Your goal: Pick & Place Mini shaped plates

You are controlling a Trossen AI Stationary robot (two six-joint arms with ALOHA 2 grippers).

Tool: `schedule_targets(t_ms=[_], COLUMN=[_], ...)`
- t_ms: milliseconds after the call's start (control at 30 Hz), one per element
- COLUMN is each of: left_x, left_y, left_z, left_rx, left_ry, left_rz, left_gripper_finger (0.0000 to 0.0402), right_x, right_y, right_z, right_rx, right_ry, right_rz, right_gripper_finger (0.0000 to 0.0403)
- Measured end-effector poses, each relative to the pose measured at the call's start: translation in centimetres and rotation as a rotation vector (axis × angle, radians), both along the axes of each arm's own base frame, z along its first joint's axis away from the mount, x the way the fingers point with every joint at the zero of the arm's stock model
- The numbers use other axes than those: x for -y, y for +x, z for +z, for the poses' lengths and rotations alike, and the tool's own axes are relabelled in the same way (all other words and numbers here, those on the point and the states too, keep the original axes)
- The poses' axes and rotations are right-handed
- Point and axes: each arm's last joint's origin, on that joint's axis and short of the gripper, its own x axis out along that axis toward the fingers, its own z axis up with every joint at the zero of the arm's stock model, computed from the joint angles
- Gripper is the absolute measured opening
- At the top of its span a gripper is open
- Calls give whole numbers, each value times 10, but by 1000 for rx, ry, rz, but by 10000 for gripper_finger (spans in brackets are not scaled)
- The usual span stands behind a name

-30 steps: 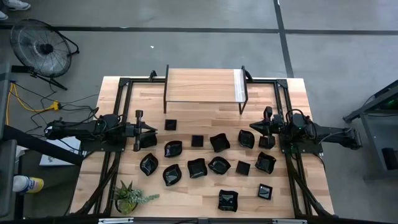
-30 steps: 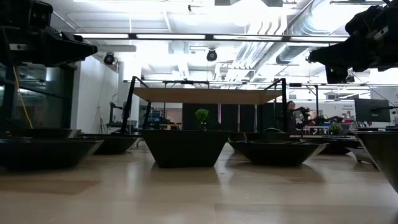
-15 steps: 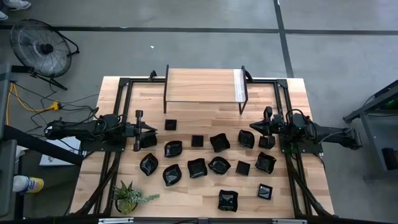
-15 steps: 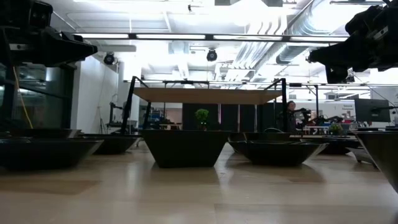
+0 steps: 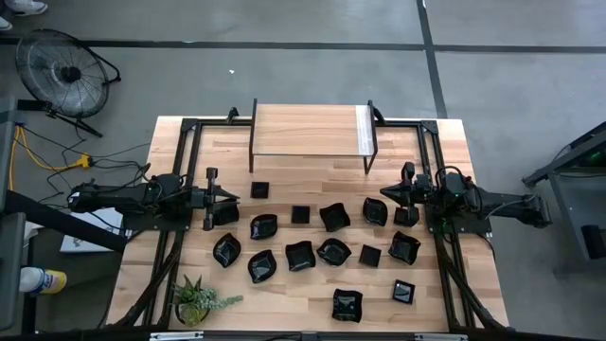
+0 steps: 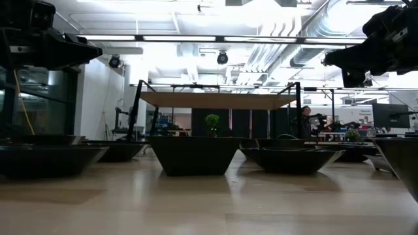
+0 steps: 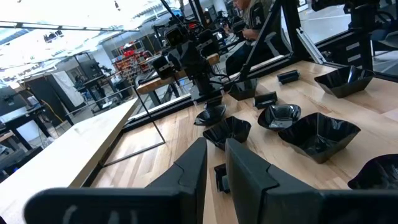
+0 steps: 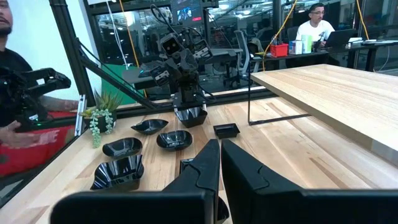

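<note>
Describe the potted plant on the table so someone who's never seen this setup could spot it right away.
Start at the wooden table and go to the near corner on the left arm's side. The green potted plant stands there, the only green, leafy thing among glossy black dishes.

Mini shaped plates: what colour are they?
Glossy black, all of them; clearest in the high view.
</note>
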Motion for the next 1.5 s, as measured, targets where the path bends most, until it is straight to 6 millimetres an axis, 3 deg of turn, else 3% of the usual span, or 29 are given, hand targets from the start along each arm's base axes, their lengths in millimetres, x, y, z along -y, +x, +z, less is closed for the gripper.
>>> schedule_targets(t_ms=[1267,1500], left_x=[0,0], left_y=[0,0], left_z=[0,0], left_rx=[0,0], left_ry=[0,0], left_rz=[0,0], left_gripper_finger=[56,56], right_x=[0,3], right_y=[0,-1], right_z=[0,2], right_rx=[0,-26], right_ry=[-3,-391], right_rz=[0,-127], right_gripper_finger=[12,12])
